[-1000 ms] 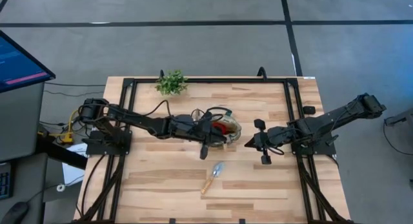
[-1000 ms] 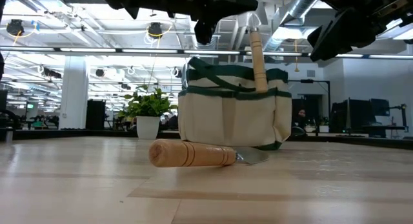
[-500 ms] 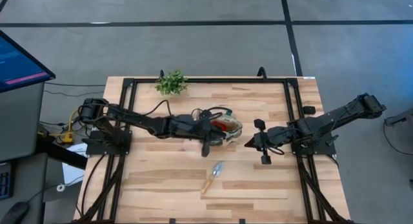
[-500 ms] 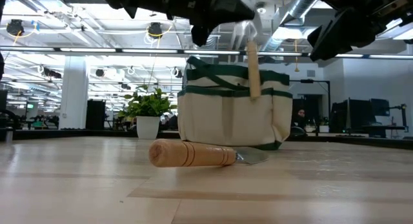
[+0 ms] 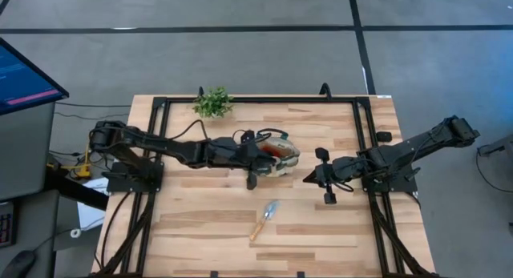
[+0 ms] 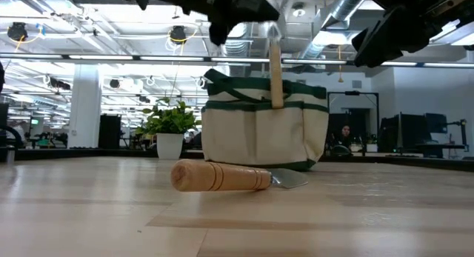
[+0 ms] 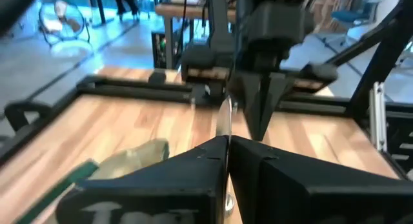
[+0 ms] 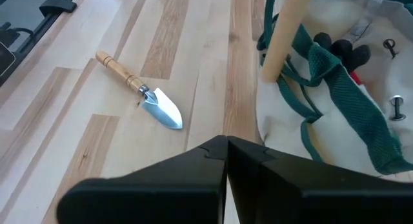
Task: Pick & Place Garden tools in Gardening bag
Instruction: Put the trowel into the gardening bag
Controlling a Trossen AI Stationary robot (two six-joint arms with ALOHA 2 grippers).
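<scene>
The beige gardening bag [image 5: 282,152] with green trim stands mid-table; it also shows in the low view [image 6: 252,138]. Dark pruner handles [image 8: 341,48] and something red lie inside it. My left gripper [image 5: 256,169] is above the bag's near-left side, shut on a wooden-handled tool [image 6: 275,72] that hangs down in front of the bag's near wall. A second trowel [image 5: 264,219] with a silver head and wooden handle lies flat on the table, nearer the front edge. My right gripper [image 5: 319,176] is shut and empty, to the right of the bag. My left gripper pinches the tool's silver metal head [image 7: 224,118] between its two fingers. The fingers come roughly level from the table's left. The tool hangs upright below them with its wooden handle [image 6: 275,83] down. It is clear of the table, and the handle's end is about level with the bag's rim.
A green potted plant [image 5: 212,102] stands at the far edge, left of centre. A black frame [image 5: 256,98] runs round the table. Bare wood lies at the near left and near right.
My left gripper has drawn back a little toward the table's left with the tool. The hanging handle has swung from slightly tilted to upright. The bag has shifted slightly toward the left and far side.
</scene>
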